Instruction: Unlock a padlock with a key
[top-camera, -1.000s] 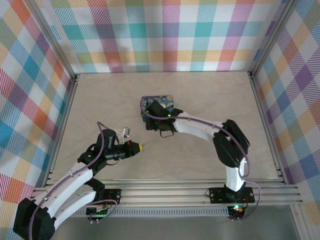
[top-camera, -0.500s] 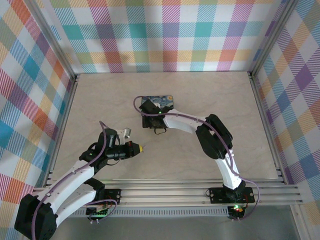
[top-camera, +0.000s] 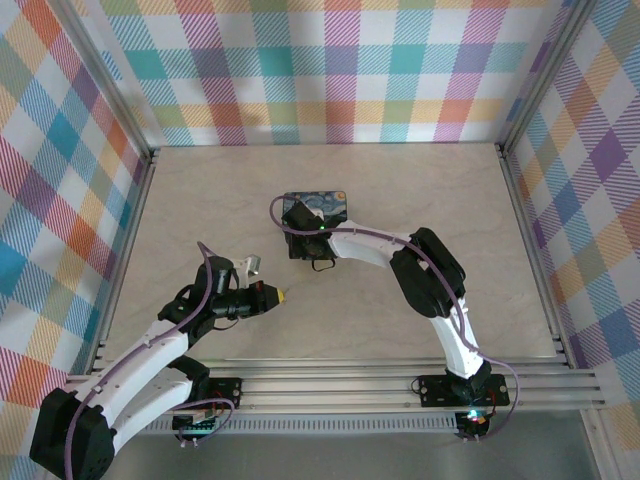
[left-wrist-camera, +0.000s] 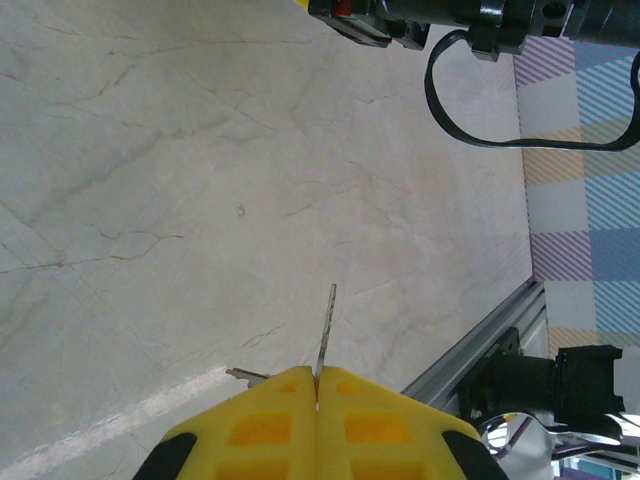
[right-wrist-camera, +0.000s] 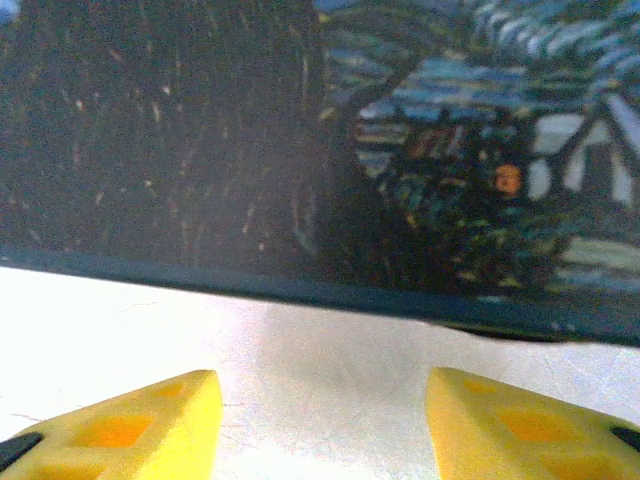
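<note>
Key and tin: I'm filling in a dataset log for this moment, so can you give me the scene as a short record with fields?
left tool: shut on the key
key: thin metal blade, seen edge-on, sticking out past the tool's tip over the table
right tool: open, holding nothing, low over the table
tin: dark blue, swirl-painted, lying flat; its near edge is just ahead of the right tool, not touching it
task stage: key in hand, not yet put into a lock

A dark-blue painted tin (top-camera: 320, 205) lies on the table (top-camera: 430, 190).
</note>
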